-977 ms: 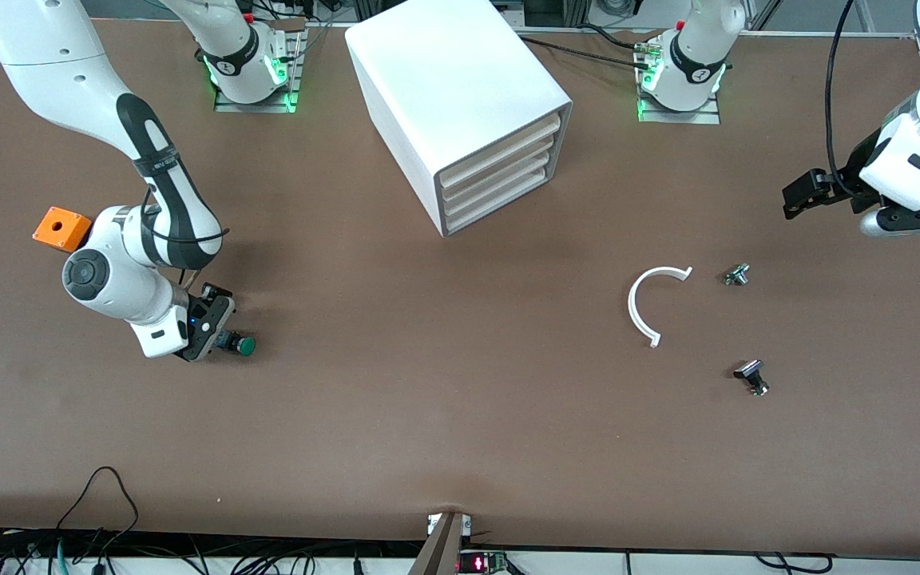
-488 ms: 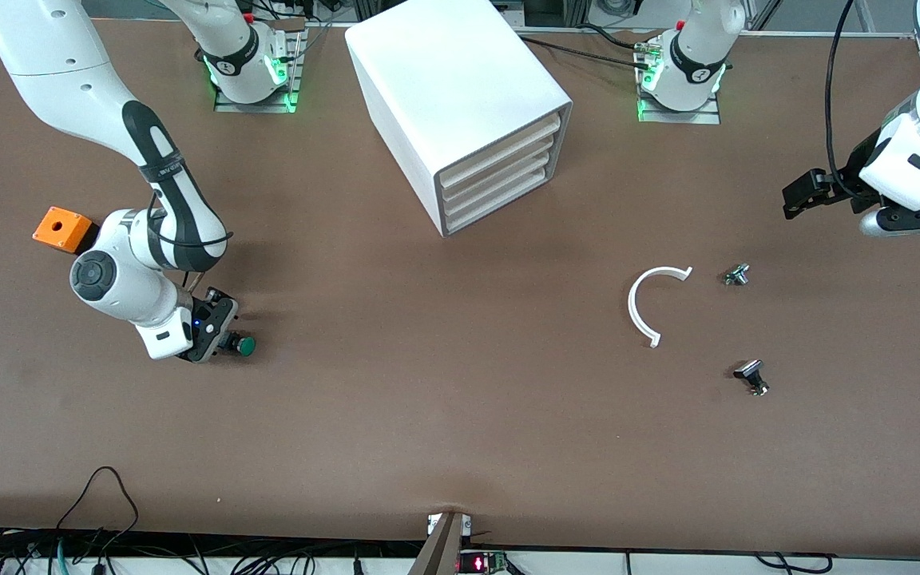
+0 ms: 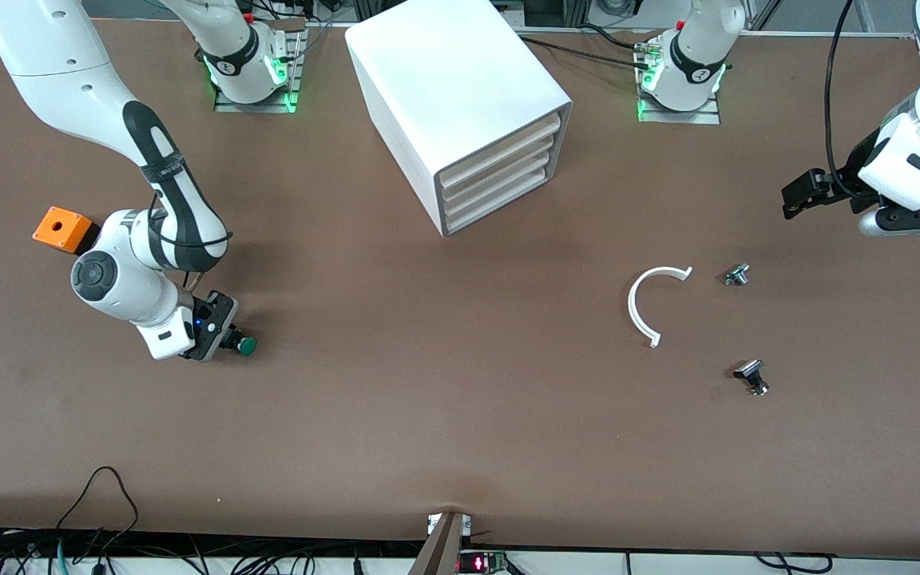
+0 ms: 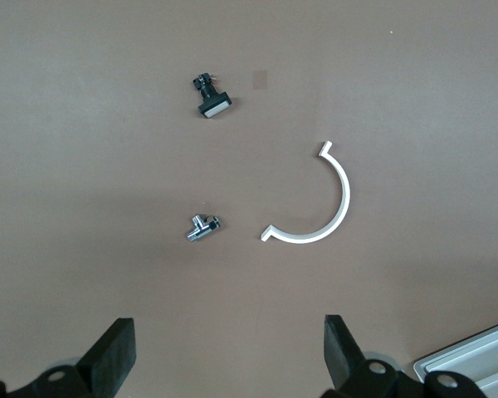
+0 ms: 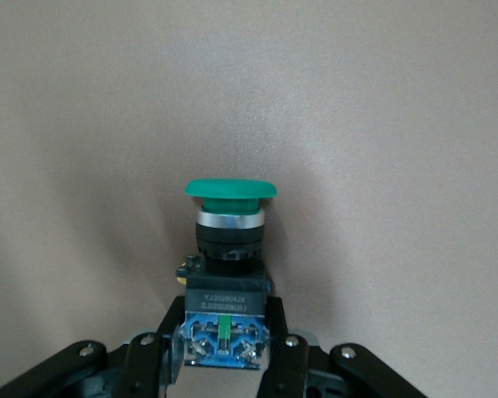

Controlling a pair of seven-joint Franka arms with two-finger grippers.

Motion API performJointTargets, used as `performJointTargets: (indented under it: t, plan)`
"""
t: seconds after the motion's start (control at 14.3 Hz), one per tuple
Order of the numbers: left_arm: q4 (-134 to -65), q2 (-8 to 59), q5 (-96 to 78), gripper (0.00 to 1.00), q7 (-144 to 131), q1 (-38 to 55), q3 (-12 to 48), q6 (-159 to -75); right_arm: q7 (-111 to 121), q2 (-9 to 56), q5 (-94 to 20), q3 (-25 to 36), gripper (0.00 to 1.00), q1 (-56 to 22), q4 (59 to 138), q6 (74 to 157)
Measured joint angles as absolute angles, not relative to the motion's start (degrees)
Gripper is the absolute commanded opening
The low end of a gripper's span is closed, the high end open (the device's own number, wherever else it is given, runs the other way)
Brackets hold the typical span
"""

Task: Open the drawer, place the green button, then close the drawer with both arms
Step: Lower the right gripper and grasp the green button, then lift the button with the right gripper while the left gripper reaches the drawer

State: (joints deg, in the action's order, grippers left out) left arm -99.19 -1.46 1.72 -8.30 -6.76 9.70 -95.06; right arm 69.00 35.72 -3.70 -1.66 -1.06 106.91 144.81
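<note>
Now the button (image 5: 229, 249) sits clamped between the right gripper's (image 5: 224, 348) jaws.

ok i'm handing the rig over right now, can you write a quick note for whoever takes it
Right gripper: shut on the green button's dark body, down at the table near the right arm's end.
Left gripper: open, empty, waiting above the table at the left arm's end.
Cabinet: all four drawers closed.
Done: button gripped, not yet lifted.
Left: open a drawer, put the button in, close it.
The orange box, white curved piece and two small metal parts lie untouched.
</note>
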Motion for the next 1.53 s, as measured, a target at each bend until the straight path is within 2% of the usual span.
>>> performJointTargets:
  t: [0.28,0.63,0.91,1.19,1.53]
  plan:
    - [-99.19,-1.46,1.71,1.00,-8.30,-6.76,9.71,-95.06,68.92,33.68,-3.91,-2.89,0.13,-1.12,103.93,143.79]
    - [-99.19,-1.45,1.71,1.00,-8.30,-6.75,9.71,-95.06,63.93,27.73,-11.06,-3.29,0.13,-1.25,96.20,128.94]
    - [-99.15,0.13,1.09,1.00,-8.27,-6.18,9.96,-94.84,53.45,25.72,-11.48,-5.28,0.10,-1.35,93.90,126.52]
    - [-98.97,4.92,0.05,1.00,-7.93,-4.37,11.08,-94.71,40.96,24.88,-10.76,-7.32,0.08,-3.65,90.18,120.65]
    - [-99.48,18.87,-9.36,1.00,-3.49,-3.45,12.24,-93.35,32.97,24.32,-9.53,-10.28,0.07,-4.41,86.29,116.23]
